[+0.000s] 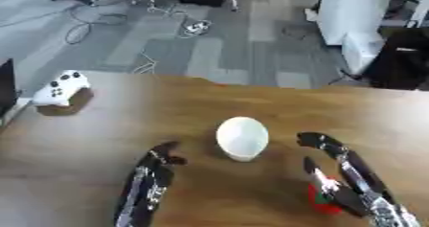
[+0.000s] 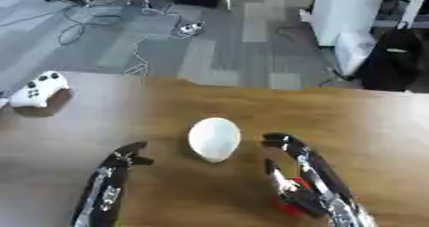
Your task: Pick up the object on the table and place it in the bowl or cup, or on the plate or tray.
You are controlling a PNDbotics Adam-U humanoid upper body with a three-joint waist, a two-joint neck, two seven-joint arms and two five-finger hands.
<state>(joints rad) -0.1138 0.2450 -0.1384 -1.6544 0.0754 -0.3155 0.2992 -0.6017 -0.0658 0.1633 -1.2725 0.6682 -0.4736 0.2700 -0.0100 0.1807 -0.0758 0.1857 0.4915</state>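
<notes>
Wood-grain table (image 1: 100, 140), brown, smooth. White bowl (image 1: 242, 137) mid-table, rounded, matte, seen as an open oval. Right hand (image 1: 345, 183) black with silver joints, fingers and thumb open above a small red object (image 1: 322, 199); a bit of green on it, shape unclear. Object sits low right, near the bowl but apart from it. Left hand (image 1: 151, 178) hovers above the table left of the bowl, fingers relaxed, holding nothing. White game controller (image 1: 60, 88), glossy plastic, at the far left edge. Grey floor with cables beyond.
</notes>
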